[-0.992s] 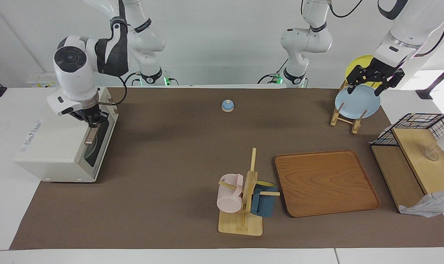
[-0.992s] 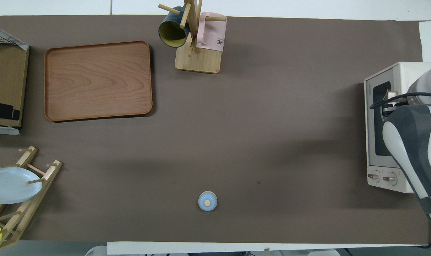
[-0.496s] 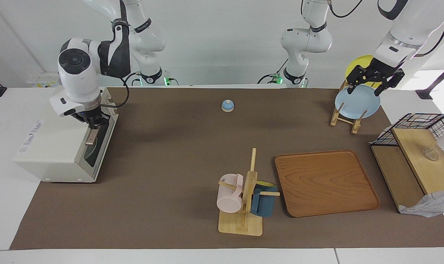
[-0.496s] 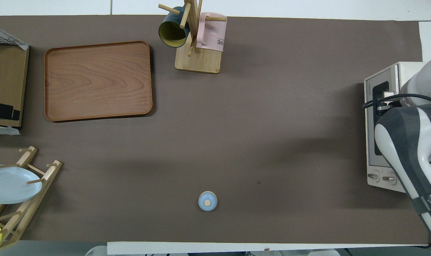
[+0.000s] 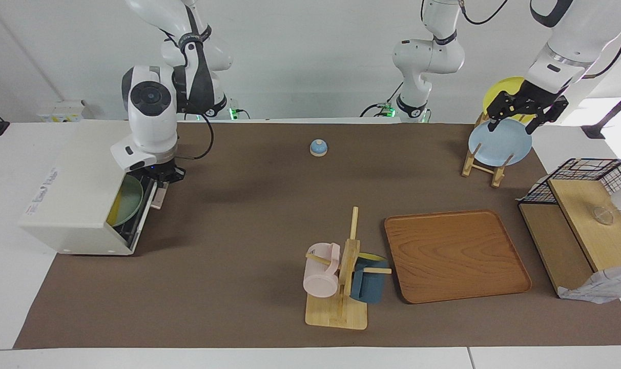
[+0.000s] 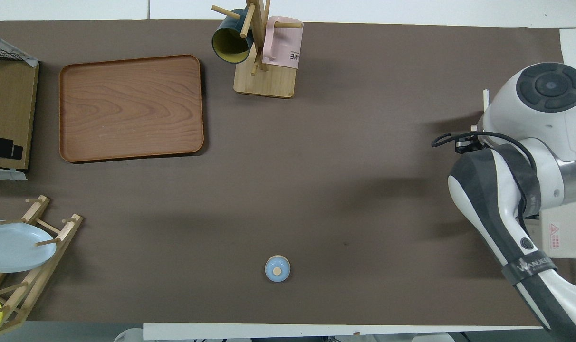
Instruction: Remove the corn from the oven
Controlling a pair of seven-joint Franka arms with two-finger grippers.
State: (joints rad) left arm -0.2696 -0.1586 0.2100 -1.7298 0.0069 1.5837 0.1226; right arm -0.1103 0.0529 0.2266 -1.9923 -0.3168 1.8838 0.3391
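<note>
Evidently door-opening was in hand: the right jaws gripped the tan handle (image 5: 159, 197), with the door partly down. Just inside the oven (image 5: 75, 205), a yellow sliver, probably the corn (image 5: 112, 206), lay by a green plate (image 5: 128, 196). Next they had to finish lowering, release and reach in. Well apart, the left jaws waited open above a blue plate (image 5: 497, 143).

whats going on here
The right gripper is shut on the handle of the oven door, which stands partly open. Inside sits a green plate with something yellow at its edge, probably the corn; nothing has been taken out yet. The left gripper waits, jaws open, over the plate rack.
</note>
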